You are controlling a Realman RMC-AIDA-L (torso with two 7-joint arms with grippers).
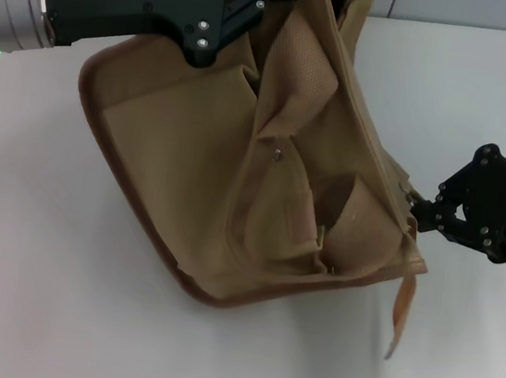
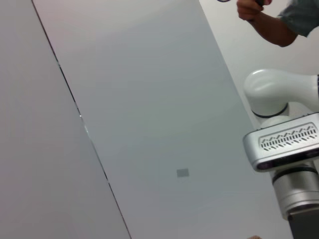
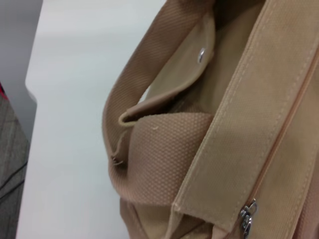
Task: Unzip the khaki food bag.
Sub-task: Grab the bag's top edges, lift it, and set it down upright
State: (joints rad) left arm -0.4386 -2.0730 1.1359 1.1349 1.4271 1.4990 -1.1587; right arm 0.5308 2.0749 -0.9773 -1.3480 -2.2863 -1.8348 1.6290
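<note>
The khaki food bag hangs tilted over the white table, front pocket and snap facing me. My left gripper, at the top left, is shut on the bag's upper edge by a webbing handle and holds it up. My right gripper is pinched shut at the bag's right edge, where the zipper ends. The right wrist view shows the closed zipper line, its silver pull, a folded handle and a snap. The left wrist view shows no bag.
The white table spreads around the bag. A loose tan strap end dangles from the bag's lower right corner. The left wrist view looks up at a wall, the robot's other arm and a person's arm.
</note>
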